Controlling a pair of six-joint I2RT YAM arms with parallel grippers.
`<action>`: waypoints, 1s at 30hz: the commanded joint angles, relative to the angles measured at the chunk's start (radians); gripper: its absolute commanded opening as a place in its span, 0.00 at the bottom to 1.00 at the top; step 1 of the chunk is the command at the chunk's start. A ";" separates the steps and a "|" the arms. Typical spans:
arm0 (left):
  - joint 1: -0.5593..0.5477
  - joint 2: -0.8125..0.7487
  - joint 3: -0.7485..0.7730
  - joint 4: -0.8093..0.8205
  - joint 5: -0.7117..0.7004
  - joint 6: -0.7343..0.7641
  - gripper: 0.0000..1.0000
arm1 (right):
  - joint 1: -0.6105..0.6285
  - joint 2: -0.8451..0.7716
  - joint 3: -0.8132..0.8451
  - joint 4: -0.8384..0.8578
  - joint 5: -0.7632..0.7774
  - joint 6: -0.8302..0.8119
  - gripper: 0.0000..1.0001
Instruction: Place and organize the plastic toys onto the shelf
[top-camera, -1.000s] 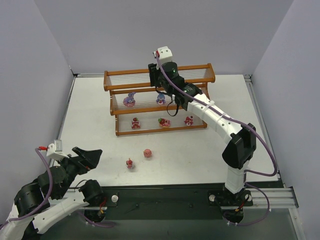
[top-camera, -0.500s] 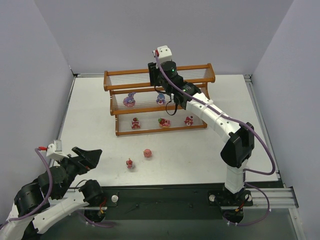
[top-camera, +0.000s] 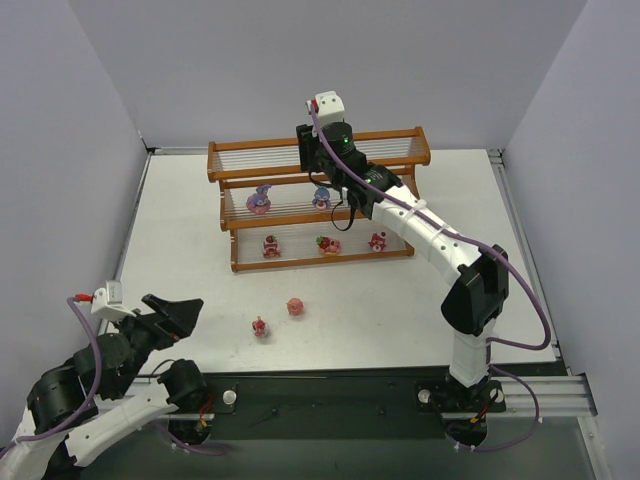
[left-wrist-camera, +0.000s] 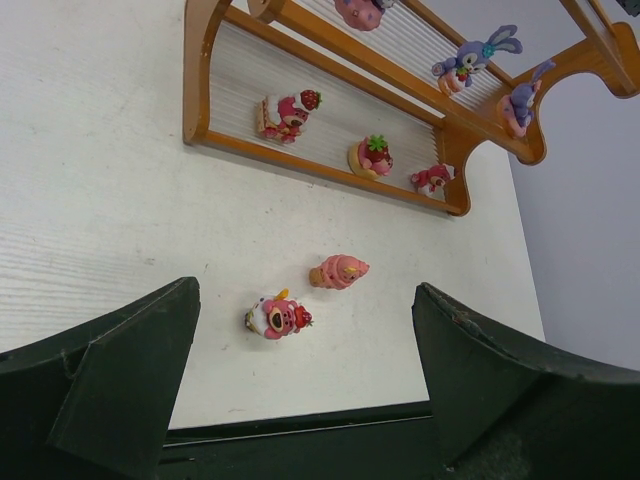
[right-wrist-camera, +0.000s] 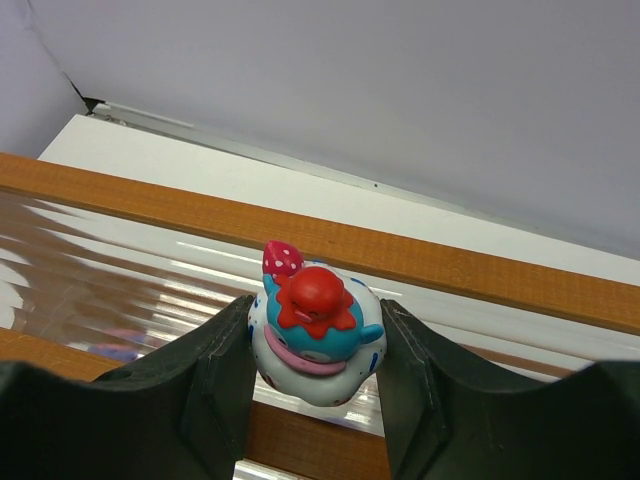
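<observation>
Moved hardly at all over the last second: right arm's elbow shifted a fraction, left arm sunk a fraction, toys all where they were.

Top external. Right gripper (top-camera: 318, 160) reached over top tier of shelf (top-camera: 260, 173), fingertips hidden under wrist. Two purple bunnies (top-camera: 259, 199) noted on middle tier, three pink cakes (top-camera: 329, 243) on bottom tier. Two loose toys (top-camera: 295, 306) on table (top-camera: 420, 300) in front of shelf, near each other but apart. Left gripper (top-camera: 175, 312) held over near left corner, well apart from shelf and toys.

Left wrist. Left gripper (left-wrist-camera: 305, 292) spread wide, nothing between fingers (left-wrist-camera: 130, 370). Both loose toys seen on table beyond the gap: pink toy (left-wrist-camera: 338, 270) and pink-and-white toy (left-wrist-camera: 277, 317) (upright or tipped: cannot tell from this angle). Shelf beyond, three cakes on lowest rods, purple figures on rods above.

Right wrist. Right gripper (right-wrist-camera: 315, 312) closed partway on red-topped toy (right-wrist-camera: 318, 345), its white-and-blue body pinched on both sides, upright. Positioned over pale rods of top tier, between the wooden rails; contact with rods not discernible.
</observation>
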 joint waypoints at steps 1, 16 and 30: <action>-0.009 -0.011 0.033 -0.009 -0.014 -0.002 0.97 | 0.004 0.007 0.014 -0.055 0.044 0.014 0.45; -0.011 -0.016 0.035 -0.010 -0.019 -0.005 0.97 | 0.007 -0.017 -0.002 -0.041 0.043 0.024 0.73; -0.014 -0.017 0.033 -0.012 -0.019 -0.008 0.97 | 0.021 -0.129 -0.083 -0.011 0.048 0.037 0.85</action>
